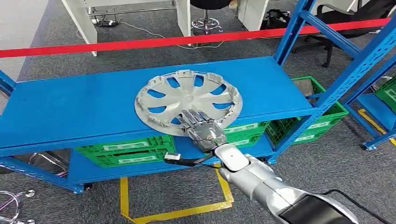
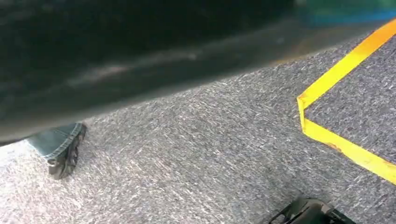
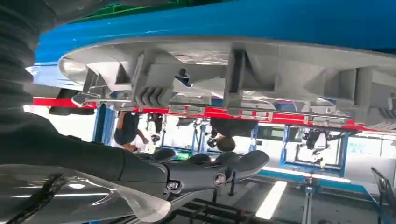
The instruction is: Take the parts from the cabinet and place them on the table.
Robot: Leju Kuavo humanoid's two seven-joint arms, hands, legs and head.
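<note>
A silver wheel cover (image 1: 187, 100) lies with its ribbed inner side up on the top board of the blue cabinet (image 1: 70, 107), its near rim at the front edge. My right hand (image 1: 201, 125) reaches over that near rim with its fingers stretched out flat. In the right wrist view the hand (image 3: 205, 168) hangs a short gap away from the wheel cover (image 3: 233, 70), touching nothing and holding nothing.
Green crates (image 1: 126, 151) sit on the cabinet's lower board, and more (image 1: 322, 119) stand at the right. A red barrier strip (image 1: 140, 44) runs behind the cabinet. Yellow tape (image 1: 187, 212) marks the carpet. A person's shoe (image 2: 65, 156) stands on the carpet near yellow tape (image 2: 345, 93).
</note>
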